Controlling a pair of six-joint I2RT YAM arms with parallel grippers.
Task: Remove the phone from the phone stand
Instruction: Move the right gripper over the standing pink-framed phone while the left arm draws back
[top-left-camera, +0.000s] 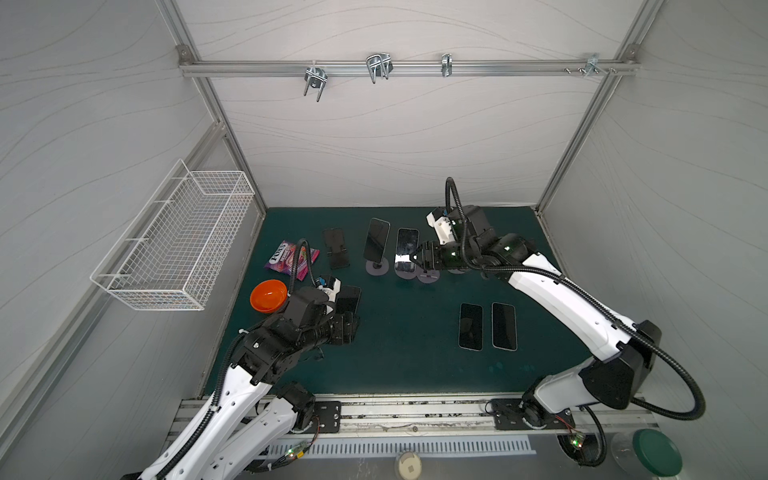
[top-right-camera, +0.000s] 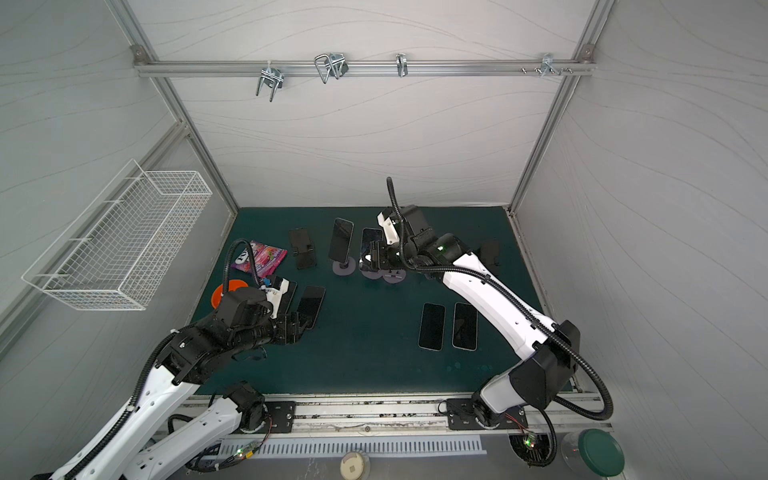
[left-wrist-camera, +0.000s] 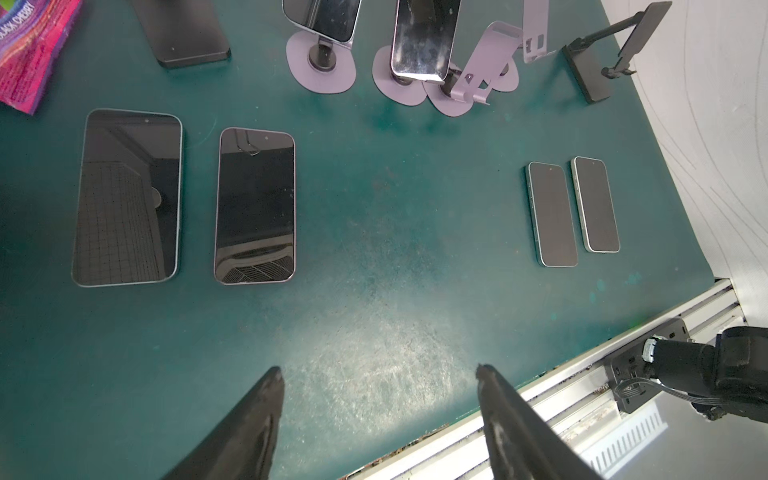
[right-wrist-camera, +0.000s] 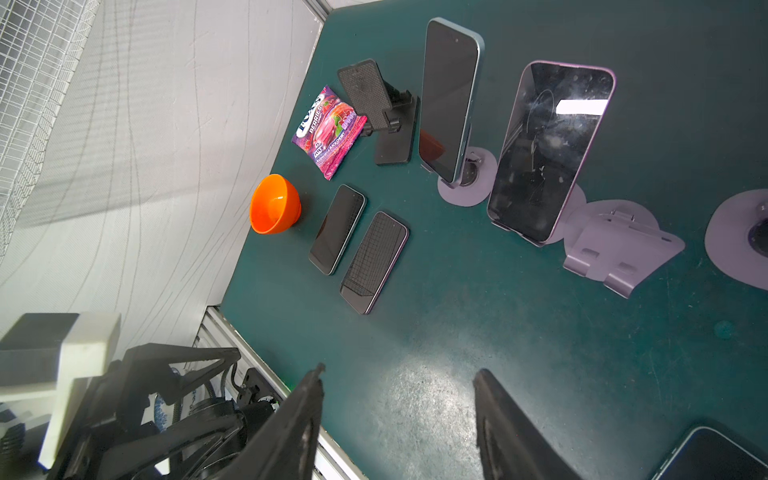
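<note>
Purple-rimmed phone leans screen-out on a lilac phone stand toward the back of the table, with a blue-edged phone on its own stand just beside. The right gripper hovers near its lower end, jaws spread, nothing between. The left gripper is over bare table, jaws spread too, empty. Phone is likely rigid with some heft, and the glass is slick, smudged and breakable. Pinch across the long side edges and lift clear of the stand's lip. The stand looks light and may tip.
</note>
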